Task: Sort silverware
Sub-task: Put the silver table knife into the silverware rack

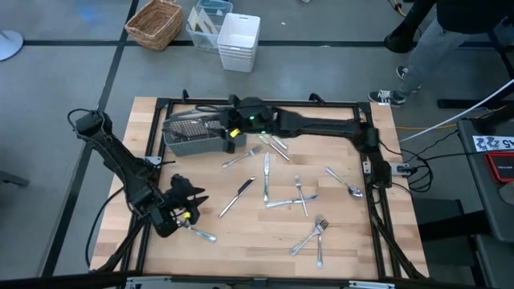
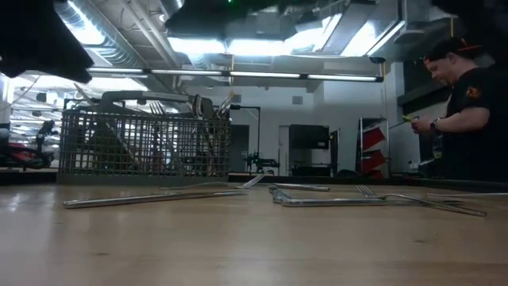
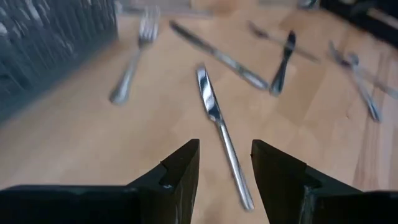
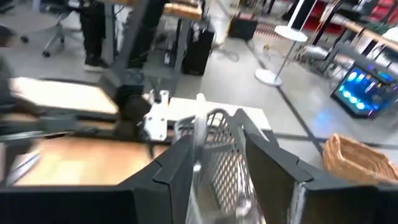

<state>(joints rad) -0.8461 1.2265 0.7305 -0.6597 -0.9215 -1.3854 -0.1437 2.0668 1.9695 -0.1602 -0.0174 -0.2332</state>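
Several pieces of silverware lie scattered flat on the wooden table point(image 1: 241, 241): a knife point(image 1: 237, 197), forks point(image 1: 309, 237), a spoon point(image 1: 345, 185). The grey mesh caddy point(image 1: 189, 132) stands at the far left with several pieces upright in it point(image 2: 210, 107). My left gripper point(image 1: 197, 201) hovers open near the front left, its fingers well higher than the knife, without touching it. My right gripper point(image 1: 233, 128) hangs open above the caddy's right end. A shiny, blurred piece point(image 4: 199, 134) shows in the gap between its fingers, touching neither.
A black rail frame point(image 1: 377, 201) borders the table. A utensil point(image 1: 201, 234) lies by my left arm. Beyond the far edge stand a wicker basket point(image 1: 155, 22) and white bins point(image 1: 238, 40). A person point(image 2: 468, 103) stands past the right side.
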